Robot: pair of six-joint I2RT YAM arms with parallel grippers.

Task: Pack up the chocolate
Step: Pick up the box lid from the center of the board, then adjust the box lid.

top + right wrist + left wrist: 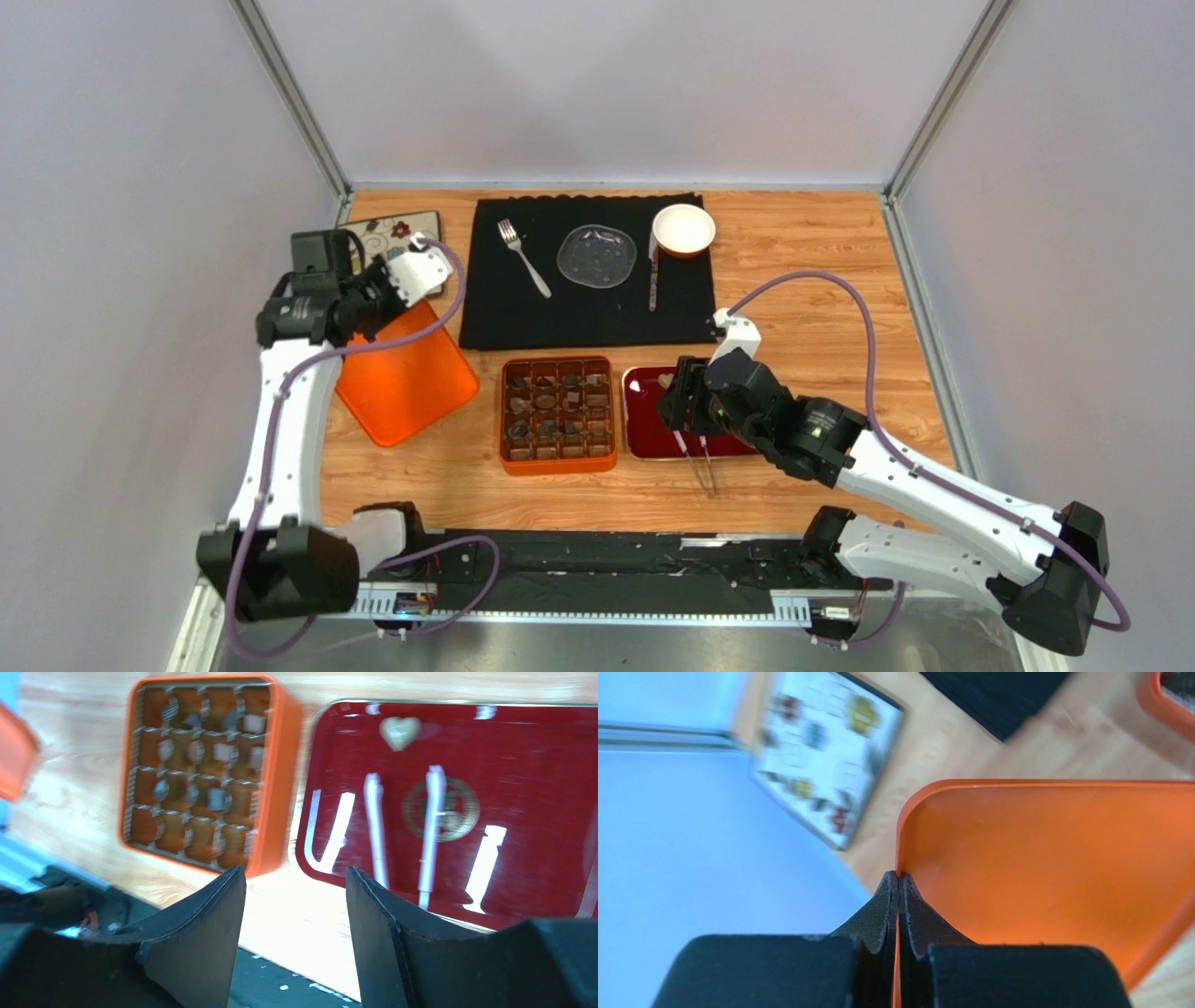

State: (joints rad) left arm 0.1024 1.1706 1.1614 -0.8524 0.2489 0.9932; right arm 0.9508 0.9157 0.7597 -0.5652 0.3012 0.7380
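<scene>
The orange box [558, 454] with a dark grid stands at the table's middle; several small dark chocolate pieces [542, 402] sit in its compartments, also in the right wrist view [219, 752]. My left gripper [379, 301] is shut on the rim of the flat orange lid [407, 378] and holds it tilted left of the box; the left wrist view shows the fingertips [898, 876] pinching the lid's edge [1046, 868]. My right gripper [683, 399] is open and empty over the red tray [648, 427]. A light heart-shaped piece [399, 731] lies in the tray [540, 749] beside metal tongs [429, 833].
A black mat [484, 315] at the back holds a fork [525, 256], a clear plate [598, 258], a knife [654, 280] and a white bowl [683, 230]. A patterned card [400, 228] lies at the back left. Grey walls stand on both sides.
</scene>
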